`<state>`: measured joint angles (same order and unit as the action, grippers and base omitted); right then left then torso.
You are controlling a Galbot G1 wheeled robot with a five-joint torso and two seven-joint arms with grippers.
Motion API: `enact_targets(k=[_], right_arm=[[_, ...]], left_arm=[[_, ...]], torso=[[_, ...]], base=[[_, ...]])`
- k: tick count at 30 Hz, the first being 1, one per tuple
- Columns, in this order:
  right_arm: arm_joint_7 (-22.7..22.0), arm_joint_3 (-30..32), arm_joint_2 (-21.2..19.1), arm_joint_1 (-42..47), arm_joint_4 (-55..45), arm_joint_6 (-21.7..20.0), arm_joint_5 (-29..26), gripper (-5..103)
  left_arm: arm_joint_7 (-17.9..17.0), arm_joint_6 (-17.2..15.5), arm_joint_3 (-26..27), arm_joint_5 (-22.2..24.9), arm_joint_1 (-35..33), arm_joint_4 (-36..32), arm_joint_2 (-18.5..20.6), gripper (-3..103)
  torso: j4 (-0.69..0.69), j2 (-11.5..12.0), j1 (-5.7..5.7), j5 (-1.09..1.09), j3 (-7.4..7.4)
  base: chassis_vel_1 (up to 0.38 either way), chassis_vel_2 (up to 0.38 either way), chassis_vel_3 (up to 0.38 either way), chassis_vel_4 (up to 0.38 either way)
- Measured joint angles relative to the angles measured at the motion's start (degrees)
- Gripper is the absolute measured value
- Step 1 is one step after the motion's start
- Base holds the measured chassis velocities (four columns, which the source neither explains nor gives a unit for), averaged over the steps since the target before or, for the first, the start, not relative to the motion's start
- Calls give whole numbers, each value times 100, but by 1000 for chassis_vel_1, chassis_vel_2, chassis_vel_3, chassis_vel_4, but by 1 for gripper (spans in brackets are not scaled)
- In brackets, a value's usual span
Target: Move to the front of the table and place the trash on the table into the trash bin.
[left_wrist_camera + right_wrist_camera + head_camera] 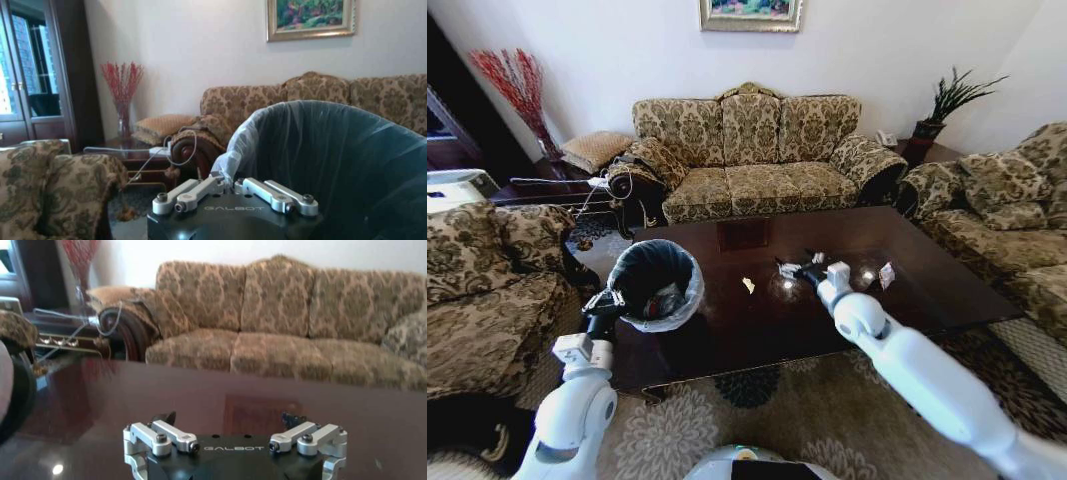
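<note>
Sofas ring the coffee table (757, 330), where the bin (655, 285) is gripped by the left tool (609, 300), the right tool (807, 272) is spread apart, and paper (748, 285) is left.

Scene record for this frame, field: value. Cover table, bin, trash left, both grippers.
table: dark glossy coffee table, directly ahead of robot
trash bin: black-lined bin at the table's left edge, some trash already inside
trash on table: small pale scrap near centre; white wrapper toward the right
left gripper: shut on the trash bin rim, fingers pinching the liner
right gripper: low over mid-table, open, nothing between its fingers
background: patterned sofa behind the table
</note>
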<state>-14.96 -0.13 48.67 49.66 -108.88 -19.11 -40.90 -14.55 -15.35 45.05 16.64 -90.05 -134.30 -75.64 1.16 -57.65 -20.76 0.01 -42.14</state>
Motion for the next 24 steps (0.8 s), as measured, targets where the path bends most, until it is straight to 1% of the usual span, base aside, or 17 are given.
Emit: enact_targets(k=[5, 9, 17, 19, 21, 22, 24], right_arm=[[52, 109, 134, 319, 48, 38, 162, 100], [26, 108, 185, 383, 49, 40, 200, 100], [-79, -90, 328, 411, 164, 80, 243, 100], [-58, -214, 434, 390, 317, 170, 269, 100], [43, -377, 595, 339, 584, 353, 335, 100], [43, -377, 595, 339, 584, 353, 335, 100], [152, -517, 745, 261, 809, 475, 352, 100]], left_arm=[[-44, -54, -5, 7, -26, -40, 1, 3], [-44, -54, -17, 6, -42, -61, -10, 3], [-40, -40, -49, -13, -81, -81, -73, 3], [-35, -38, -53, -18, -86, -90, -78, 3], [-13, -65, -55, -45, -92, -102, -86, 3], [-13, -65, -55, -45, -92, -102, -86, 3], [2, -93, -55, -106, -100, -110, -104, 3]], torso=[[0, 0, 1, 0, 0], [0, -1, 1, -1, 0], [1, -1, -1, -1, 0], [1, 0, -5, -1, -2], [0, 1, -9, -2, -3], [0, 1, -9, -2, -3], [0, 2, -9, -1, -4]], base=[[-8, 5, 7, -12], [-57, 56, 68, -69], [-145, 151, 143, -163], [-145, 149, 147, -150], [-98, 94, 107, -98], [-98, 79, 80, -98], [-33, 39, 16, -24]])
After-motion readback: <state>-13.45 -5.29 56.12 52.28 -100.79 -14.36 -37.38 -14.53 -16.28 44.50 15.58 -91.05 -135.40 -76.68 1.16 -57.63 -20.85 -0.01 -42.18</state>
